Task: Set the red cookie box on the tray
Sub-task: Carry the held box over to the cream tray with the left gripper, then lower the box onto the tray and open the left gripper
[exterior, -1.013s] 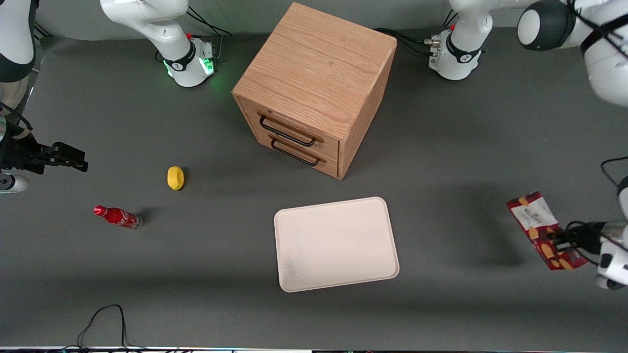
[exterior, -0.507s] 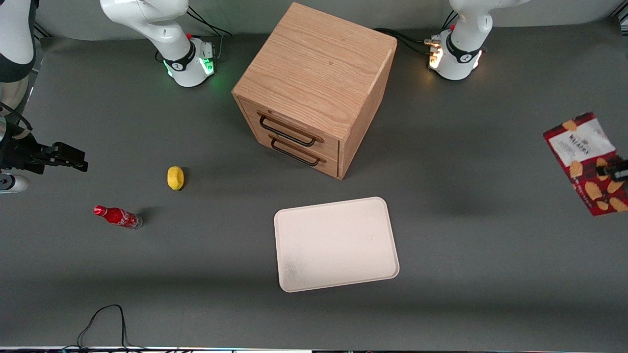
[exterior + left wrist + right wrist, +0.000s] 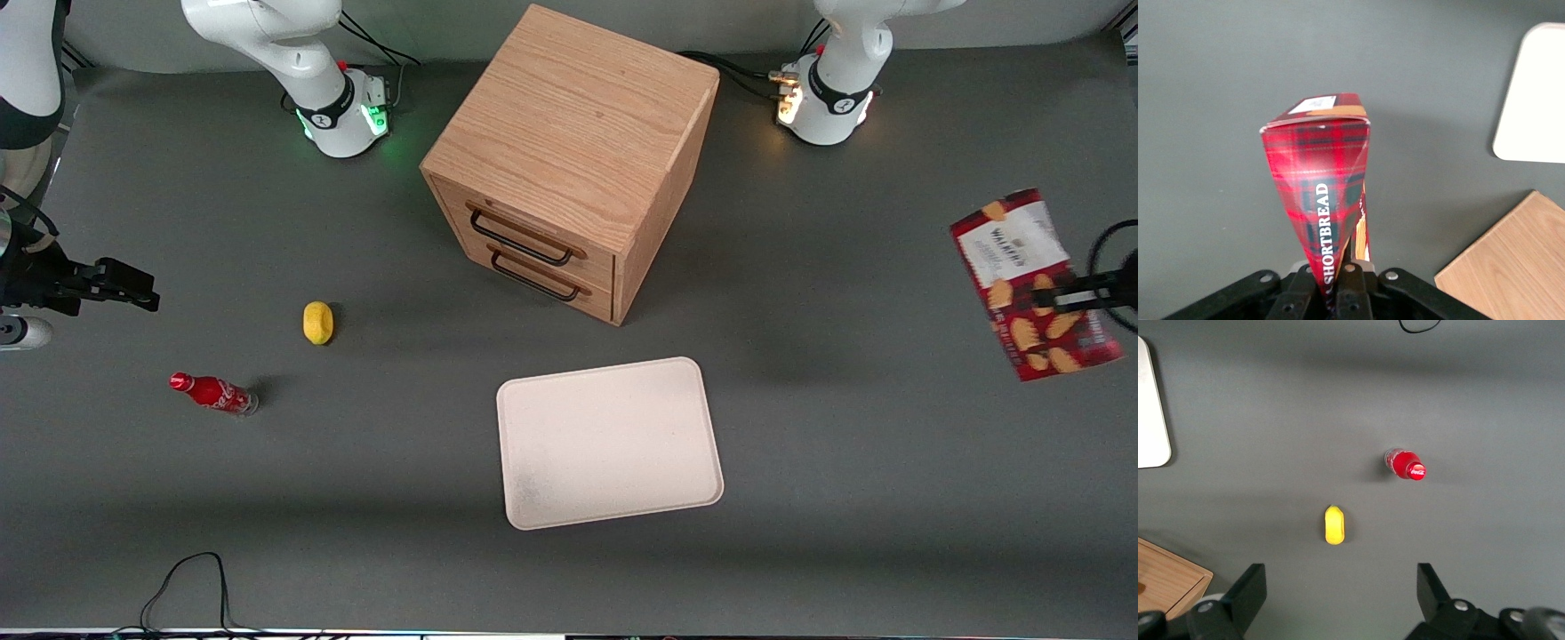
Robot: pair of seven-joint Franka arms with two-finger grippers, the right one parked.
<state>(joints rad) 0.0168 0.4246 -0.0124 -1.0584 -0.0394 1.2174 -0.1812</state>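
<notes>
Pincer [image 3: 1336,283] is clamping the red cookie box [image 3: 1031,284] near the middle of its length, its fingers pressing in on the carton's sides, and is holding it aloft above the table [image 3: 845,462] toward the working arm's end, well apart from the tray [image 3: 609,444]. Transport step appears to be underway: box lifted, not yet over the target. Next move is calling for carrying the box sideways to above the bare tray, lowering it flat inside the rim, then releasing.
</notes>
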